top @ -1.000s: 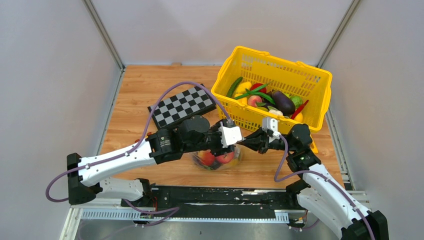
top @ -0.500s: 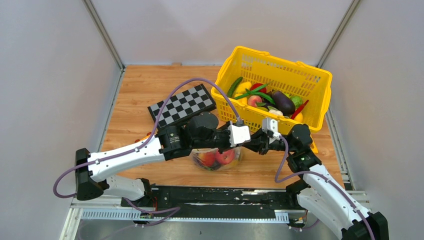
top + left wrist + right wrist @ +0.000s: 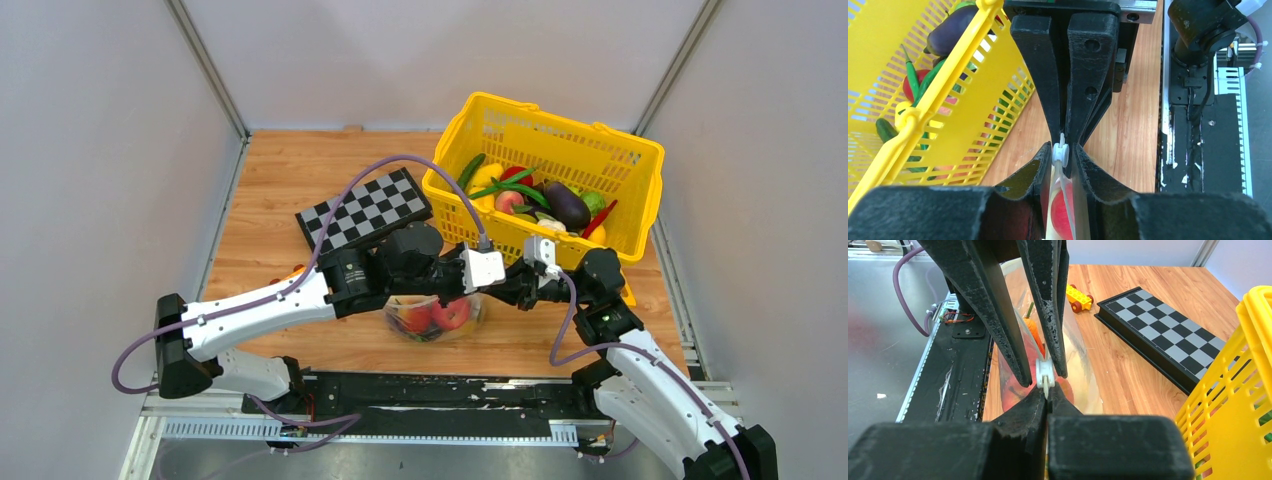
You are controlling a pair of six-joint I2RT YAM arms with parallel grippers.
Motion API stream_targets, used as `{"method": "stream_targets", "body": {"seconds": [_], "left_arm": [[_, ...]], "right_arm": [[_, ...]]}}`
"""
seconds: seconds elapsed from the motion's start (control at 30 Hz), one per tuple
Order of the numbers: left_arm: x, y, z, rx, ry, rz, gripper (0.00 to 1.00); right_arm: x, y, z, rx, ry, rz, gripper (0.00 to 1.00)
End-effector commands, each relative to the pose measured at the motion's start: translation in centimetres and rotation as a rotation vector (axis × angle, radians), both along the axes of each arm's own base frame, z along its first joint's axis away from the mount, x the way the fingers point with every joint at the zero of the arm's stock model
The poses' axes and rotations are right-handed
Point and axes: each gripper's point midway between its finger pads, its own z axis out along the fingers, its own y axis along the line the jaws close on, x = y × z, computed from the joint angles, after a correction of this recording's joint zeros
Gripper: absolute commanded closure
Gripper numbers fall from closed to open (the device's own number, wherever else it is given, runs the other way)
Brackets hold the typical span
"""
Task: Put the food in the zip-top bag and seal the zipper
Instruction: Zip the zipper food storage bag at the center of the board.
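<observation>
I'm looking down at a wooden table point(image 3: 290, 180) boxed in by pale grey walls point(image 3: 100, 150), with a black rail point(image 3: 440, 392) running along the near edge. A checkerboard point(image 3: 365, 210) is lying flat towards the far left of centre, and a small yellow toy brick point(image 3: 1078, 296) is sitting on the wood close beside it.

At the far right a yellow basket point(image 3: 600, 160) is holding toy vegetables, among them a dark purple eggplant point(image 3: 566, 205) and a green cucumber point(image 3: 468, 173).

The zip-top bag point(image 3: 1075, 352) is standing near the front of the table between the two arms, mouth edge up. Red fruits point(image 3: 452, 313) are showing through its clear side, along with an orange piece with a green stem point(image 3: 1033, 330).

The left gripper point(image 3: 1061, 160) is pinching in from both sides on the white slider point(image 3: 1044, 376), with only that between its tips. The right gripper point(image 3: 1048, 396) is facing it with jaws fully together, clamping the zipper point(image 3: 1063, 137) just beside the slider.
</observation>
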Motion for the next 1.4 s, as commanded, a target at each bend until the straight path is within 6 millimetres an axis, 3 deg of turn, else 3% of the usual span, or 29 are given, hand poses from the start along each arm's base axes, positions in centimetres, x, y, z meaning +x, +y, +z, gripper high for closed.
{"method": "stream_targets", "body": {"seconds": [0.0, 0.33, 0.73, 1.37], "left_arm": [[0.3, -0.2, 1.3, -0.018, -0.024, 0.000, 0.71], [0.6, -0.2, 1.5, -0.026, -0.031, 0.012, 0.74], [0.6, 0.7, 1.8, -0.041, -0.040, 0.034, 1.00], [1.4, 6.2, -0.9, 0.033, -0.030, 0.164, 1.00]], "right_arm": [[-0.3, -0.1, 1.4, 0.019, -0.066, 0.013, 1.00], [-0.3, -0.1, 1.3, 0.019, -0.069, 0.014, 1.00], [0.2, -0.1, 1.2, 0.018, -0.059, -0.014, 1.00], [1.0, -0.3, 1.8, 0.043, -0.054, -0.067, 1.00]]}}
